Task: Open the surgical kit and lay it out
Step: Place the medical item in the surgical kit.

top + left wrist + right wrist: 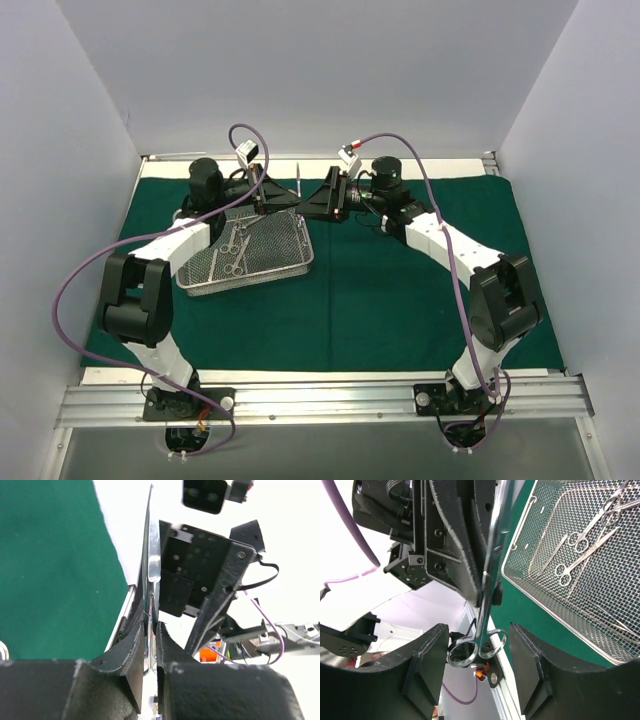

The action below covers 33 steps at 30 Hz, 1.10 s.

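Right wrist view, left end effector (151, 630) clamping steel instrument (495, 535), ring handles (476, 650) inside open right end effector (479, 632)

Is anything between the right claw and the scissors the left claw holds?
Nothing visible. The scissors sit handles-first in the open gap of the right claw; the left claw grips them midway.
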Available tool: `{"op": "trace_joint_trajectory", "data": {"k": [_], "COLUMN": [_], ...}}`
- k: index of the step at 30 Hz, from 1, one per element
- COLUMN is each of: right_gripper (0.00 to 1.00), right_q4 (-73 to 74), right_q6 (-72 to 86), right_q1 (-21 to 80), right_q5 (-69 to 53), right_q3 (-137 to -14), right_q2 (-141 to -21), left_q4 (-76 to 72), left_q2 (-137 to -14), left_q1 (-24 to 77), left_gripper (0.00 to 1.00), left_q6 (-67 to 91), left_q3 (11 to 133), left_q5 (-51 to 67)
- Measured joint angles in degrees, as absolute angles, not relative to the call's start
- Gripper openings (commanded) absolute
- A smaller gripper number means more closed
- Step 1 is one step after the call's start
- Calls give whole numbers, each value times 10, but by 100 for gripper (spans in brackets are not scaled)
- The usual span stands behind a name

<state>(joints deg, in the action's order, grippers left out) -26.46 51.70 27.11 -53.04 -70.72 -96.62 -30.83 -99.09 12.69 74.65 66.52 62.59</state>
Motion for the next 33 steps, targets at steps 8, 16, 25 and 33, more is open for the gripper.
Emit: {"op": "trace_joint_trajectory", "data": {"k": [8,16,25,33], "right_gripper": [47,46,51,50], "right_q4": [-307,-328,-328,-328], "right_q6": [545,560,567,571], "right_q1": [271,270,219,186], "right_q5": [-546,-552,-559,-575], "right_q3": [-700,-697,-691,-703], "right_q2": [-966,-966,-960,-955], "left_q4": [-390,-467,-480,-477], "left_q2": [-991,-992,-992,-992], "left_q1": [134,145,149,169], "left_gripper": [2,2,2,2], "left_q6": [804,861,867,862], "left_q3": [652,637,620,612], "left_q5": [639,645,648,648]}}
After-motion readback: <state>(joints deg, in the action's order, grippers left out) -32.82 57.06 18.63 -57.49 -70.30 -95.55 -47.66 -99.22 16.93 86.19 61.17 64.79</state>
